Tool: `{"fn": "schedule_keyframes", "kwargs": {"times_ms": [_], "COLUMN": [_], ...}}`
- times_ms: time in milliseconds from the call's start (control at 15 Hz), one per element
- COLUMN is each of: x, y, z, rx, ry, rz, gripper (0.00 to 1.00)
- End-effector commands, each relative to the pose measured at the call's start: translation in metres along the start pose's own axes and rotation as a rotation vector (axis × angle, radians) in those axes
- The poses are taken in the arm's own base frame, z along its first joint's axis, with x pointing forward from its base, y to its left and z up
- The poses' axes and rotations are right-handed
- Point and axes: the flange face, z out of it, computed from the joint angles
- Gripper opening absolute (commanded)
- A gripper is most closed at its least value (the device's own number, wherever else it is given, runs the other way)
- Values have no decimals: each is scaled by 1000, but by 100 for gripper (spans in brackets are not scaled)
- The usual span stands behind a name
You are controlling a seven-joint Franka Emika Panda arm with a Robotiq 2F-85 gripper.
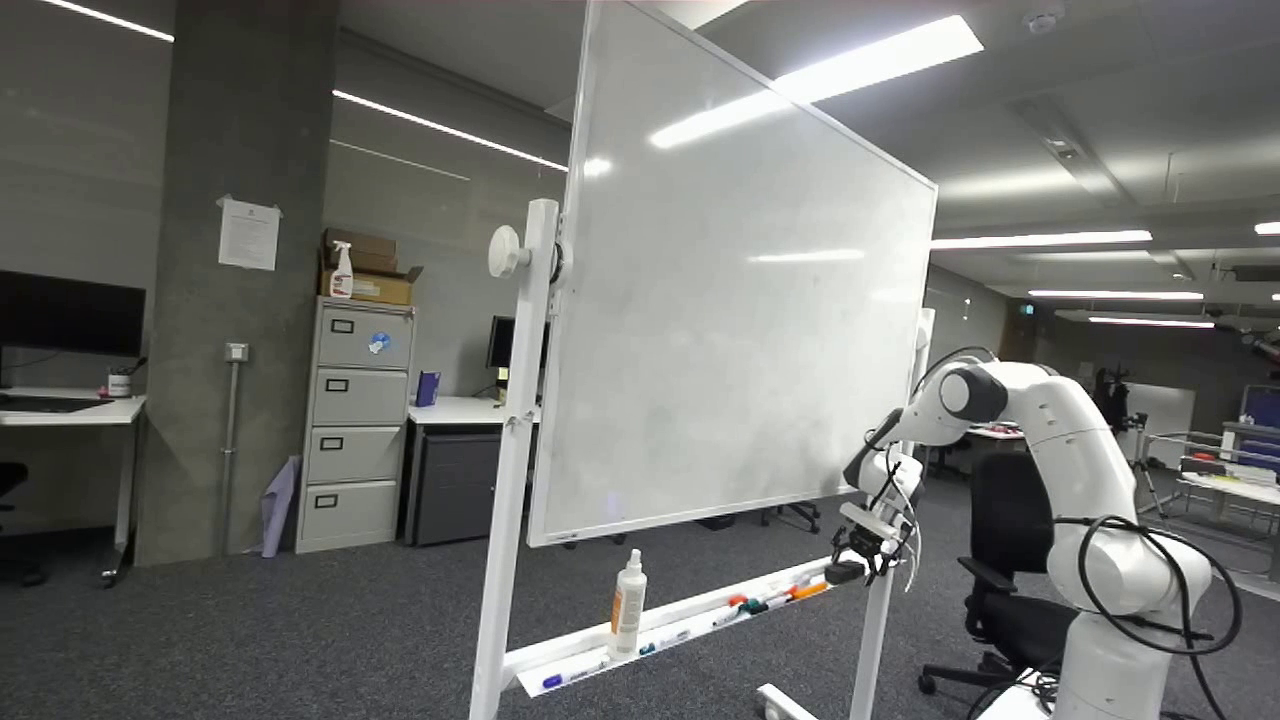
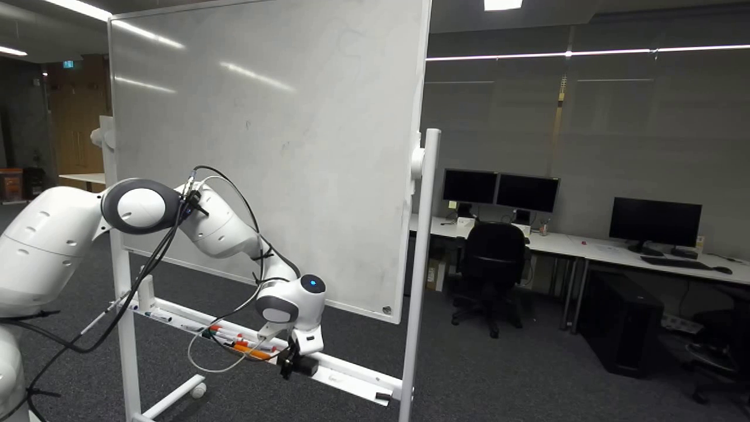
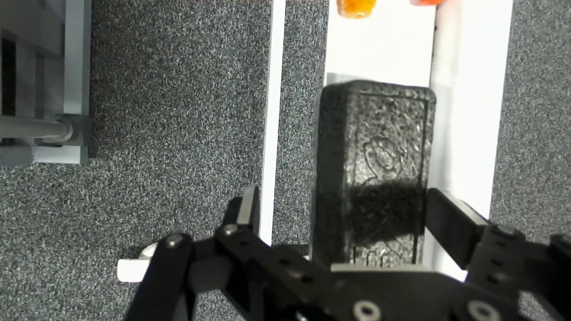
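Note:
In the wrist view a black board eraser [image 3: 388, 133] with an embossed top lies lengthwise on the white tray [image 3: 379, 49]. My gripper [image 3: 342, 191] stands open around it. The right finger [image 3: 453, 223] is right beside the eraser, and whether they touch I cannot tell. A clear gap separates the left finger [image 3: 247, 209] from the eraser. The near end of the eraser is hidden behind the gripper body. In both exterior views the gripper [image 1: 862, 560] points down at the whiteboard tray, with the eraser [image 2: 306, 366] just beneath it.
An orange marker [image 3: 357, 6] and several other pens lie along the tray beside the eraser. A spray bottle [image 1: 627, 605] stands on the tray farther along. Above rises the large whiteboard [image 2: 281, 129], with an upright post [image 2: 423, 264] at its side. Cables hang from the arm.

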Motion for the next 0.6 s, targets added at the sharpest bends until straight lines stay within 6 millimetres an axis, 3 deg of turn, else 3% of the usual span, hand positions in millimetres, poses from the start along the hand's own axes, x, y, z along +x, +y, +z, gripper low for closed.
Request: {"fn": "schedule_keyframes", "kwargs": {"times_ms": [0, 533], "x": [-3, -35], "y": [4, 30], "z": [-11, -43], "rx": [-12, 68], "ry": [37, 215], "rz": [-40, -325], "gripper": [100, 100]}}
